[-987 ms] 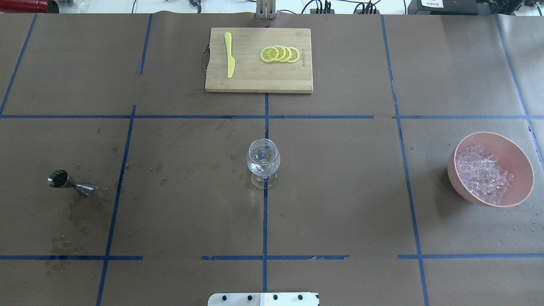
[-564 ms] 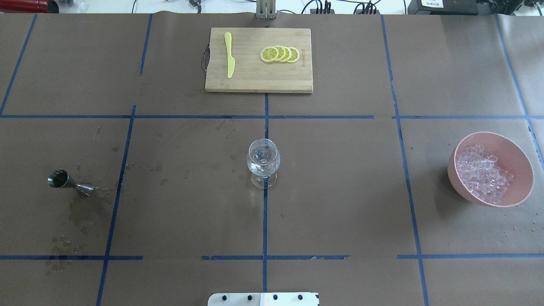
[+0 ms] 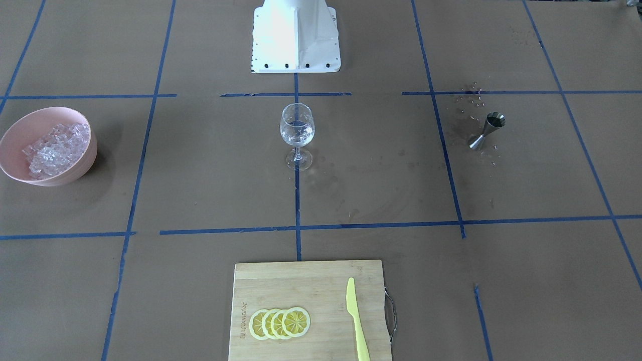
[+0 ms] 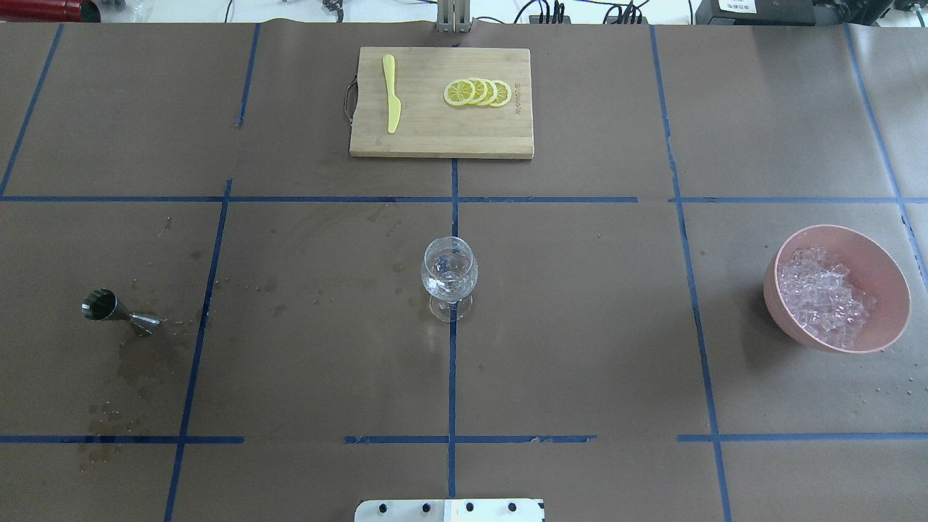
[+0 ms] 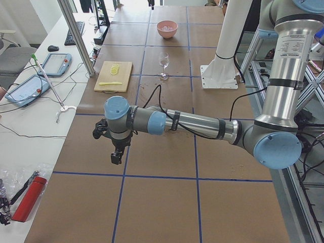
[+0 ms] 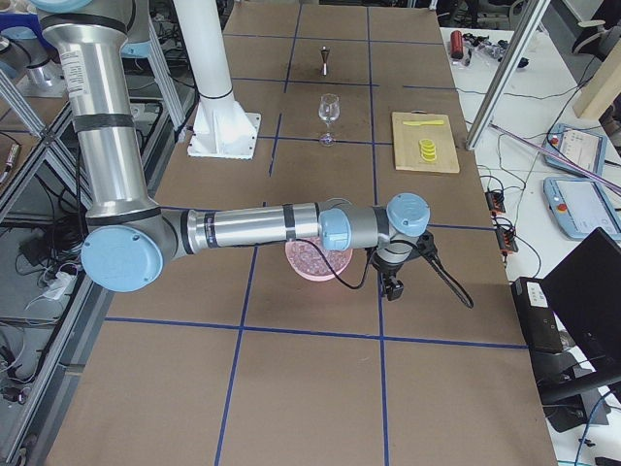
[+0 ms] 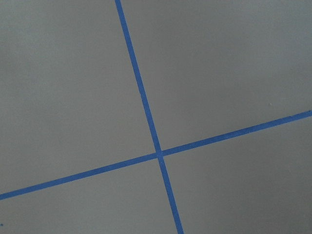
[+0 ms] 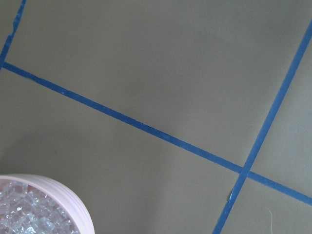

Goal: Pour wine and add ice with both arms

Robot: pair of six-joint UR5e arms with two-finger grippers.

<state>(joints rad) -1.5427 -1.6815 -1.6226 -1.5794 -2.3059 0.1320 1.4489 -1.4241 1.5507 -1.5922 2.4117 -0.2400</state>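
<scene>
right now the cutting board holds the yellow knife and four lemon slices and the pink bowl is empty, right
Not quite: the pink bowl is not empty; it holds a heap of ice cubes, as the overhead exterior view shows. The cutting board does hold the yellow knife and four lemon slices.

Brown paper covered the surface, marked into squares by blue tape. Beside it ran a white bench carrying two tablets, a mouse and a red cylinder. Aluminium posts rose at its edge. The light was bright and even.
</scene>
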